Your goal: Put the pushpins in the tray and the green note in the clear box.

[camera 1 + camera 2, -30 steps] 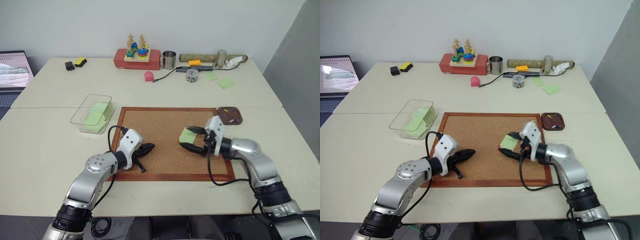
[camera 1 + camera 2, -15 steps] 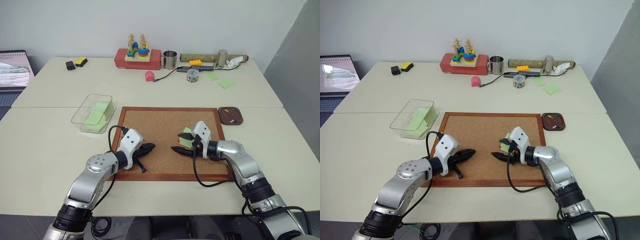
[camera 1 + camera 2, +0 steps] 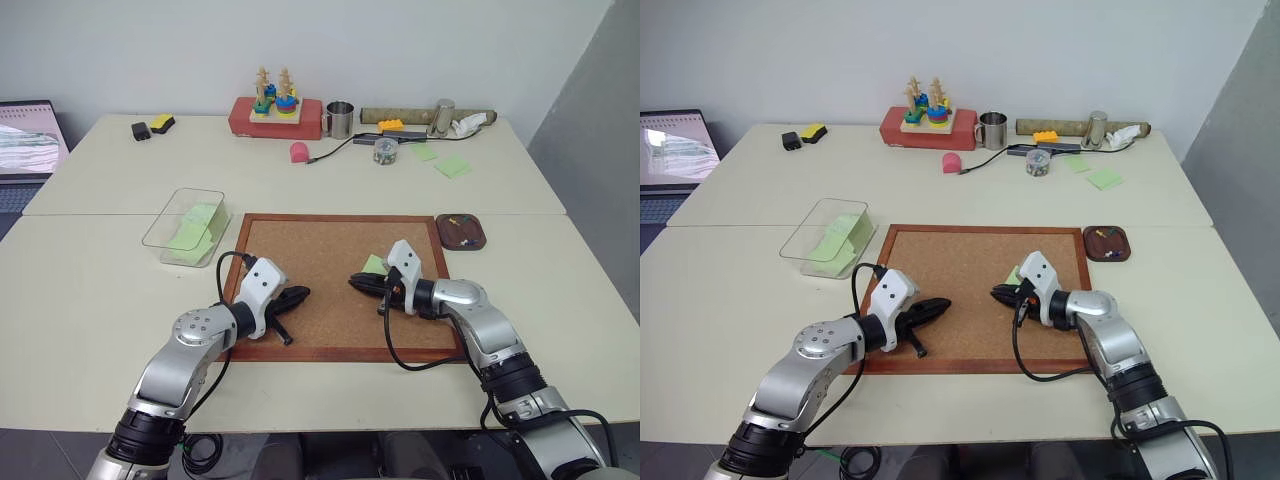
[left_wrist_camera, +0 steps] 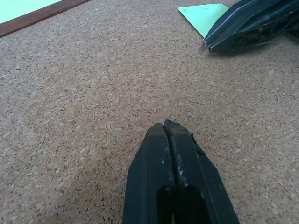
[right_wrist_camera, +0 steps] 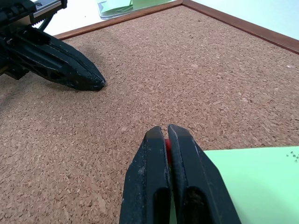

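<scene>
Right gripper [image 5: 167, 133] fingers went from apart to clamped on red-headed pushpin [image 5: 167, 145] at light green square paper note [image 5: 243, 175] corner; left gripper [image 4: 164, 128] fingers together, idle. Both placements pending.

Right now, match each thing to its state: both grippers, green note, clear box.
1. left gripper
2. right gripper
3. light green square paper note
4. transparent plastic open-top box

A. holds green papers, beside the board
B. shut on a red-headed pushpin
C. shut, holding nothing
D. flat on the wood-framed cork board

Pairs: 1-C, 2-B, 3-D, 4-A
</scene>
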